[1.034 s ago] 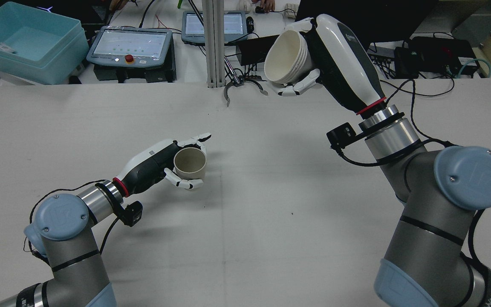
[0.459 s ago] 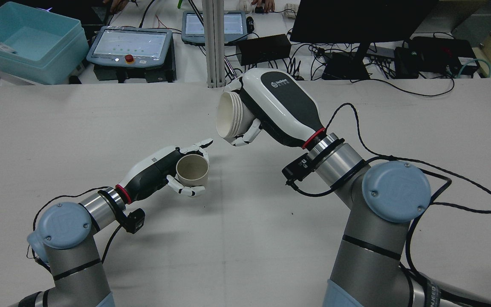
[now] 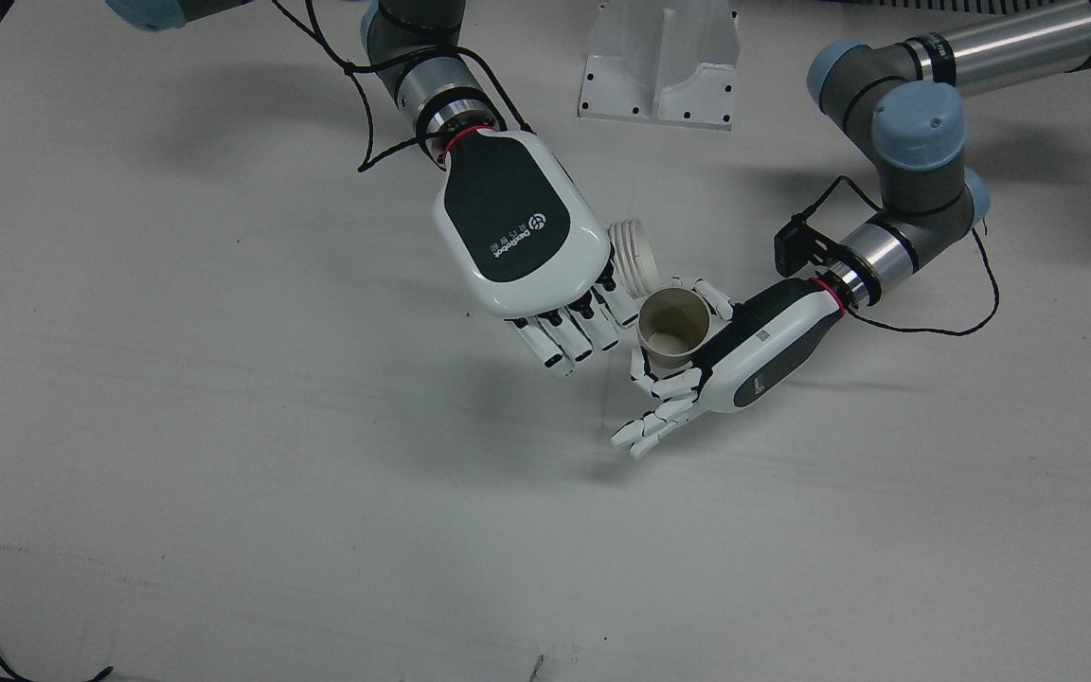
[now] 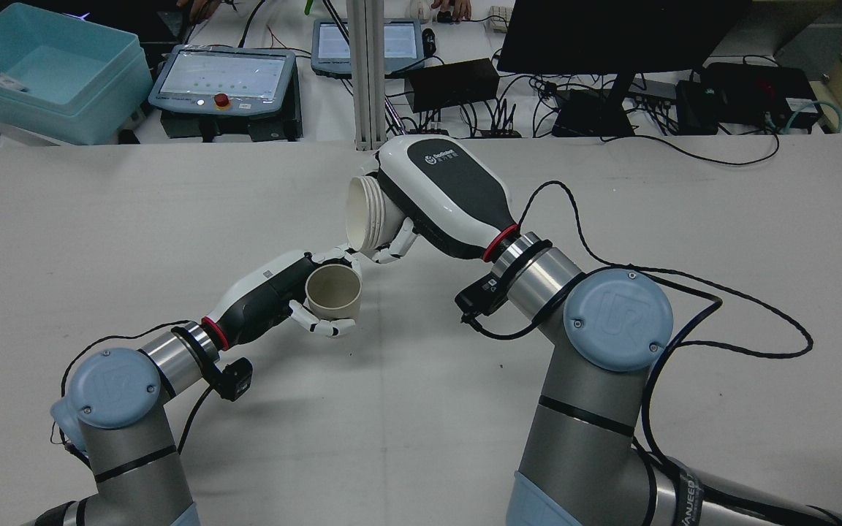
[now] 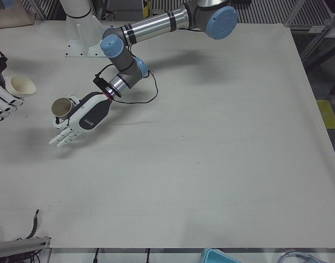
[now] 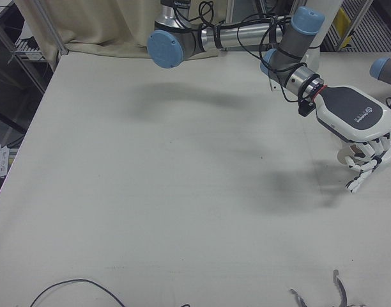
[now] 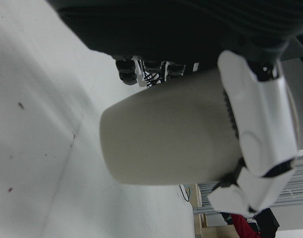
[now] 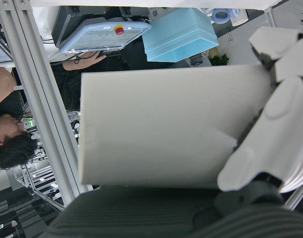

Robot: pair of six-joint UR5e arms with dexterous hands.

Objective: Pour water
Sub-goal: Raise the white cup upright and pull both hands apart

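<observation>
A white ribbed plastic cup (image 4: 364,213) is clamped in the right hand (image 4: 441,193), tipped on its side with the mouth just above the left hand's fingertips (image 4: 340,255). A small beige paper cup (image 4: 332,291) is held upright in the closed left hand (image 4: 275,292), just below that mouth.

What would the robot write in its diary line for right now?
step: pour | left hand: holds tan cup upright | right hand: holds white cup tipped, mouth just above tan cup | water: not visible

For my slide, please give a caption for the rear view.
Right hand tips white cup over beige cup held by left hand.
</observation>
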